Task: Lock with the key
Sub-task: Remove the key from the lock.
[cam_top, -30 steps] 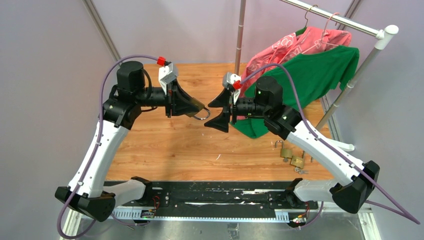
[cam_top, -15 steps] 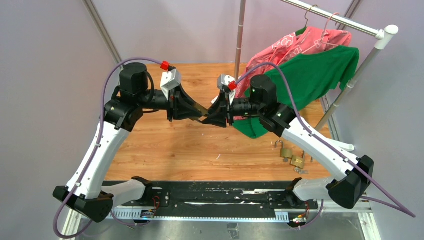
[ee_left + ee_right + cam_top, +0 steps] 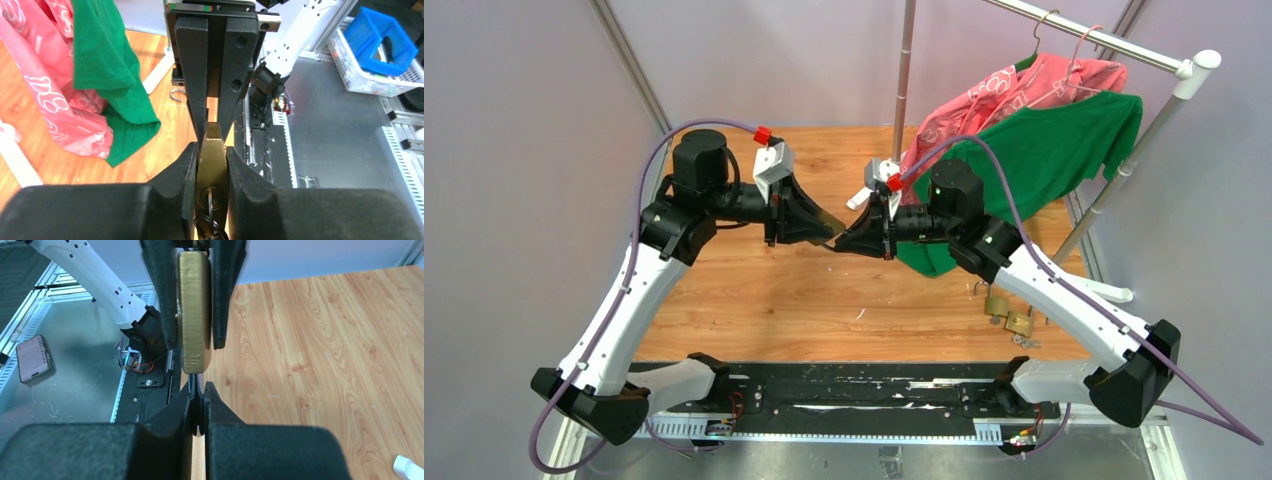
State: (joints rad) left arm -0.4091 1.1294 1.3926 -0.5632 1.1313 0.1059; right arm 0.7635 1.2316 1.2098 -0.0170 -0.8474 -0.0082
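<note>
Brass padlock (image 3: 212,160) — clamped between left fingers (image 3: 176,172), right fingers (image 3: 221,412) pinching its end

Padlock (image 3: 212,155) between left gripper's (image 3: 829,237) jaws above table (image 3: 774,300), right gripper (image 3: 843,245) opposite, spare padlocks (image 3: 1007,312) near right edge, shirts (image 3: 1044,140) behind.

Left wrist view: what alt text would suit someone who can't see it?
A brass padlock, key in its keyhole, is clamped between the black fingers of the left end effector. The right end effector reaches in from the top, pinching the padlock's far end. A green shirt and pink cloth hang over a wooden table.
</note>
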